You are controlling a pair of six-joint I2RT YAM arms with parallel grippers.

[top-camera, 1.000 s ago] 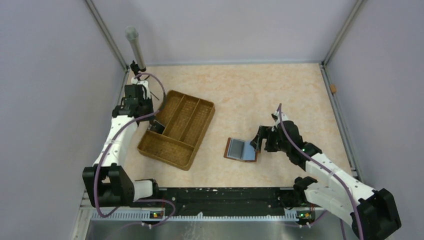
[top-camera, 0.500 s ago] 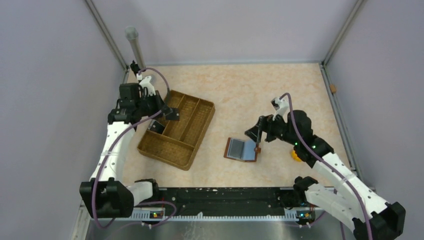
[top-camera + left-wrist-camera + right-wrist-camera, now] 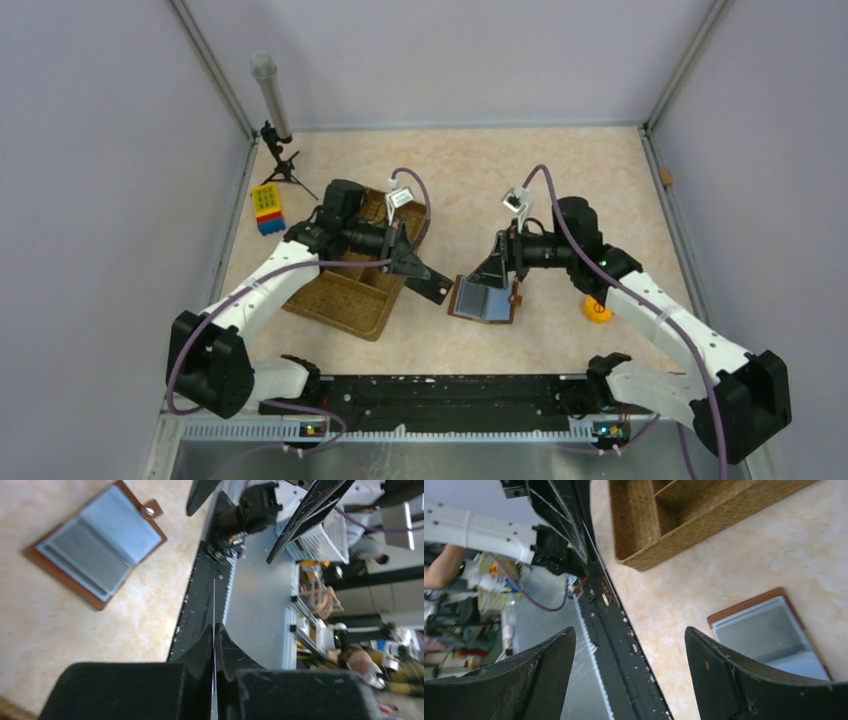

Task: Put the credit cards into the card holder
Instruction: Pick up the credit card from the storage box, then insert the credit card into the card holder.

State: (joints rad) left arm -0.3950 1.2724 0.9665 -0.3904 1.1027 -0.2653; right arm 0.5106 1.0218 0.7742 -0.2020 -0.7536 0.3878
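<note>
One credit card (image 3: 214, 602), seen edge-on as a thin line in the left wrist view, is pinched btwn the closed fingers of the left gripper (image 3: 424, 280). That gripper hangs over the table (image 3: 560, 180) just past the near-right corner of the woven tray (image 3: 340, 295) and just left of the card holder (image 3: 485, 300); card and holder are near but apart. The holder lies open and flat, brown back down, two bluish-grey panels up, snap tab (image 3: 516, 298) on its right edge; can't tell whether those panels are cards already seated or bare sleeves. The right gripper (image 3: 629, 630) has its jaws wide w/ nothing in them, raised well above the holder and not touching it. Judgement: the step in hand is bringing this card to the holder, w/ insertion not yet done. The next move prob. needs the left wrist to lay the card's leading edge in line w/ the right gripper's open jaws, then hand the card over. The right arm would likely have to take hold of the card before the left lets go. The yellow-and-blue block (image 3: 267, 208), far left, plays no part.
</note>
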